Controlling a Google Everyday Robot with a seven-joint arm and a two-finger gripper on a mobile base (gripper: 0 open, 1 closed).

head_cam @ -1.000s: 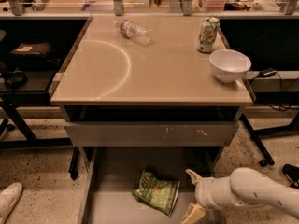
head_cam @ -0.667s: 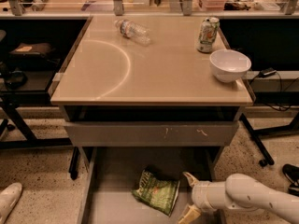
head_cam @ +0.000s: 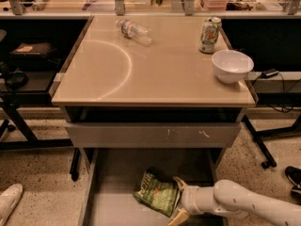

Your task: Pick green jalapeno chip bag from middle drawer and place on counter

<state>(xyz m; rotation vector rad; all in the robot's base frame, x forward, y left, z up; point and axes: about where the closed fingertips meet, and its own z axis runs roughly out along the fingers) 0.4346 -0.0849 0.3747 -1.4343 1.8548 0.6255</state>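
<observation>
The green jalapeno chip bag (head_cam: 157, 193) lies crumpled on the floor of the open middle drawer (head_cam: 117, 206), below the counter (head_cam: 155, 65). My gripper (head_cam: 178, 199) reaches in from the right on a white arm. Its two tan fingers stand apart, one above and one below, right at the bag's right edge and touching it. The bag still rests on the drawer floor.
On the counter stand a white bowl (head_cam: 232, 66) at the right edge, a drink can (head_cam: 209, 34) behind it and a clear plastic bottle (head_cam: 135, 30) lying on its side. A grey drawer front (head_cam: 153, 134) with scuff marks hangs above the open drawer. A shoe (head_cam: 9, 201) is at left.
My gripper has moved left across the drawer, from a short way off the bag to its right edge. The bag has not moved.
</observation>
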